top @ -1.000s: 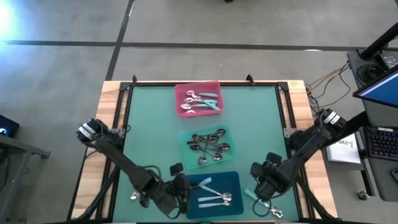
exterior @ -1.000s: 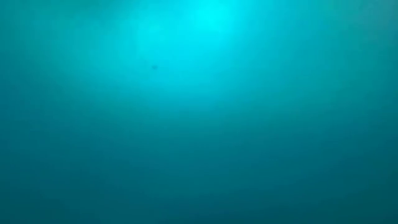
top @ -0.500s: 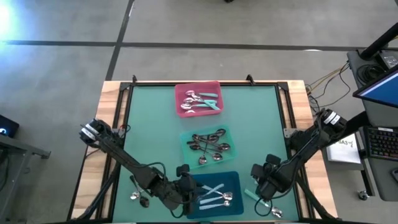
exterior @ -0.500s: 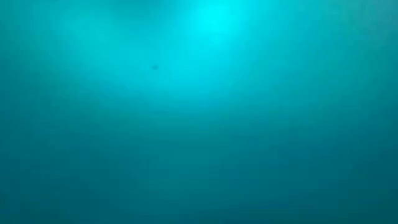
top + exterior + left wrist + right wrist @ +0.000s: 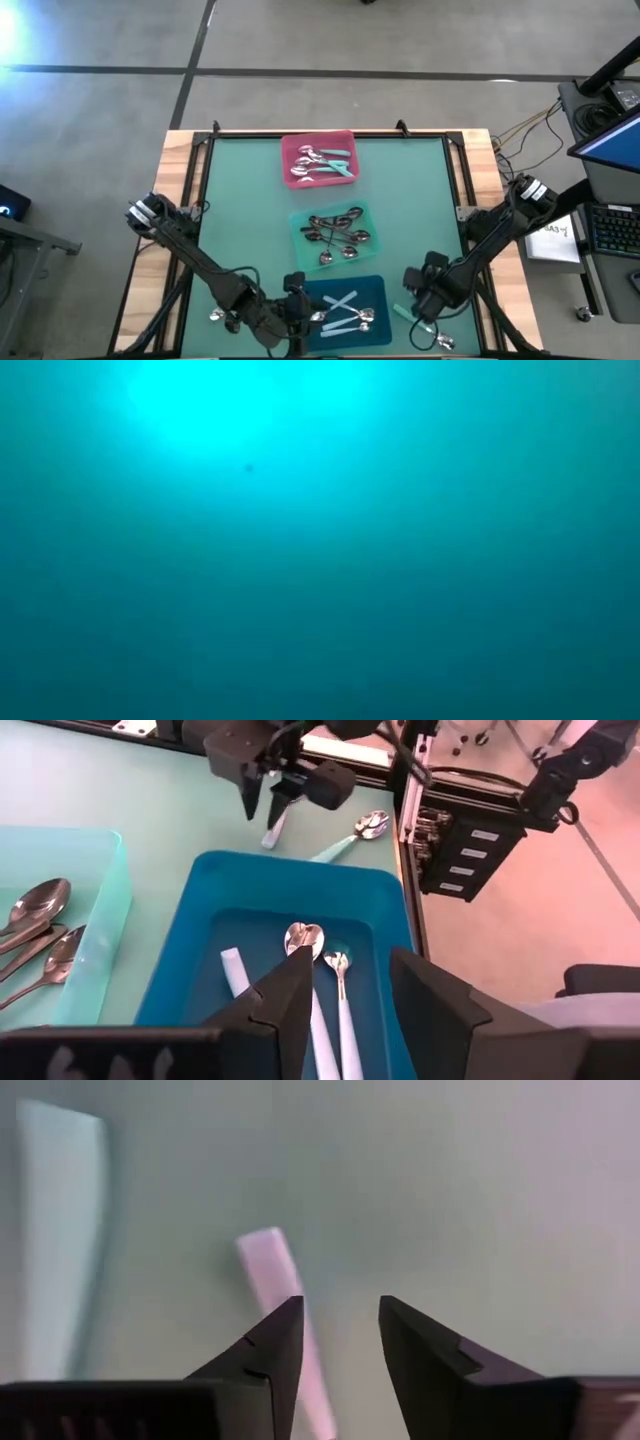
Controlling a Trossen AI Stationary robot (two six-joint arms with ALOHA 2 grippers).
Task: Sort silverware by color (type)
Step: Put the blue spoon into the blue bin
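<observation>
Both our grippers work at the near edge of the table, by the blue tray.

Our left gripper [image 5: 345,995] hangs with fingers parted and empty over the blue tray [image 5: 375,290], where pale-handled spoons [image 5: 342,312] lie crossed. Our right gripper [image 5: 425,310] hovers just right of that tray, its fingers spread around nothing, directly above a pale-handled spoon [image 5: 275,1295] on the mat; a teal-handled spoon [image 5: 350,832] lies beside it. The mint tray [image 5: 300,225] in the middle holds dark spoons [image 5: 335,235], and the pink tray [image 5: 290,145] at the far side holds teal-handled spoons [image 5: 325,160]. Two more spoons [image 5: 222,317] lie on the mat left of our left arm. The low view shows only a teal blur.
</observation>
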